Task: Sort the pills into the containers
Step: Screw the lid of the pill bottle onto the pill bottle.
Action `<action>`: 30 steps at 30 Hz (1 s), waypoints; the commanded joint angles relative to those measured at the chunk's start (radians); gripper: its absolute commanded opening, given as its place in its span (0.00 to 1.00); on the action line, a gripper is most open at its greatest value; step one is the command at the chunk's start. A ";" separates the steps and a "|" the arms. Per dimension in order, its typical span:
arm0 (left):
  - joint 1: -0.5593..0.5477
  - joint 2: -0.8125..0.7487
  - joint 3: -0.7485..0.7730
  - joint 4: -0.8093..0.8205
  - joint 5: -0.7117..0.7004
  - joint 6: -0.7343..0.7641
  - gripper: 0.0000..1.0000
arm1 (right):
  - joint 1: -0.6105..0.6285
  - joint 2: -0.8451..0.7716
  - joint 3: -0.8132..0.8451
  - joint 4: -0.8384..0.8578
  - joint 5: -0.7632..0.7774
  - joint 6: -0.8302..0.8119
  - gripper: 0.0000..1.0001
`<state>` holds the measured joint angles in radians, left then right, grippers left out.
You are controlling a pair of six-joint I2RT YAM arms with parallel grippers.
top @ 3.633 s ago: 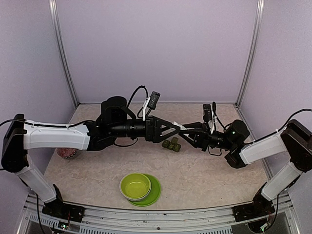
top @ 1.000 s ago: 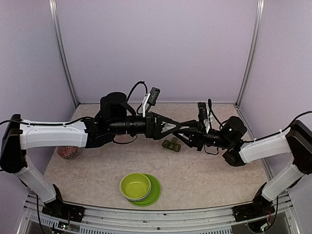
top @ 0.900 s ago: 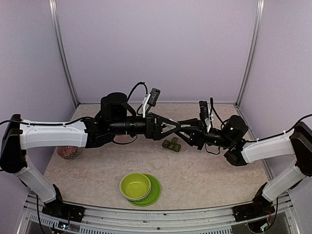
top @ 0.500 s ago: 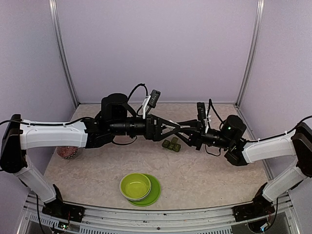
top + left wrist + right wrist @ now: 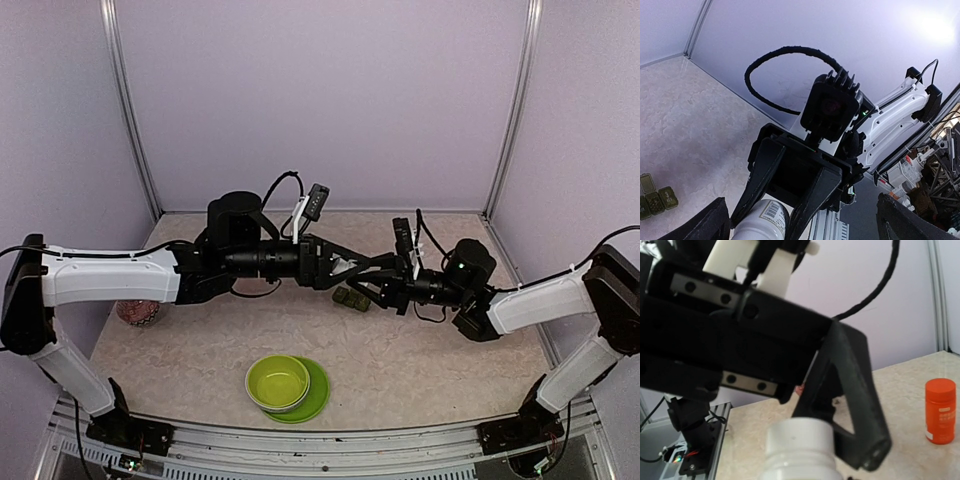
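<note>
My right gripper [image 5: 383,289] is shut on a white bottle [image 5: 758,221] with a barcode label and holds it level above the table's middle. The bottle's white cap [image 5: 799,440] faces my left gripper [image 5: 354,258]. That gripper is wide open, with its black fingers [image 5: 856,390] on either side of the cap and not touching it. The dark green containers [image 5: 350,298] lie on the table just below both grippers and also show in the left wrist view [image 5: 655,198], lids down. The pills are out of view.
A lime-green bowl [image 5: 277,381] on its plate [image 5: 318,392] sits near the front middle. An orange-red bottle [image 5: 940,411] stands upright on the table. A red patterned round object [image 5: 137,313] peeks from under the left arm.
My right arm has carried the white bottle a little to the left, deeper between the open left fingers. The left arm has barely moved.
</note>
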<state>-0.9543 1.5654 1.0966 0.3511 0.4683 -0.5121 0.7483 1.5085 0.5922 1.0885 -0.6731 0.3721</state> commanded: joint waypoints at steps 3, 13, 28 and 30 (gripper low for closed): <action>-0.014 0.008 0.012 0.113 0.081 -0.014 0.99 | 0.015 0.057 0.032 0.004 -0.008 0.030 0.17; 0.003 -0.034 0.016 0.015 -0.019 0.030 0.99 | 0.017 -0.025 0.022 -0.046 0.007 -0.016 0.17; 0.007 -0.040 -0.007 -0.022 -0.001 0.028 0.99 | 0.015 -0.136 0.019 -0.226 0.208 -0.126 0.17; 0.004 -0.039 -0.009 -0.009 0.013 0.030 0.99 | 0.016 -0.126 0.025 -0.237 0.209 -0.128 0.17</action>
<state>-0.9478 1.5497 1.0966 0.3115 0.4545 -0.4965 0.7574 1.3861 0.6071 0.9020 -0.5285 0.2691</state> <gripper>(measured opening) 0.988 0.333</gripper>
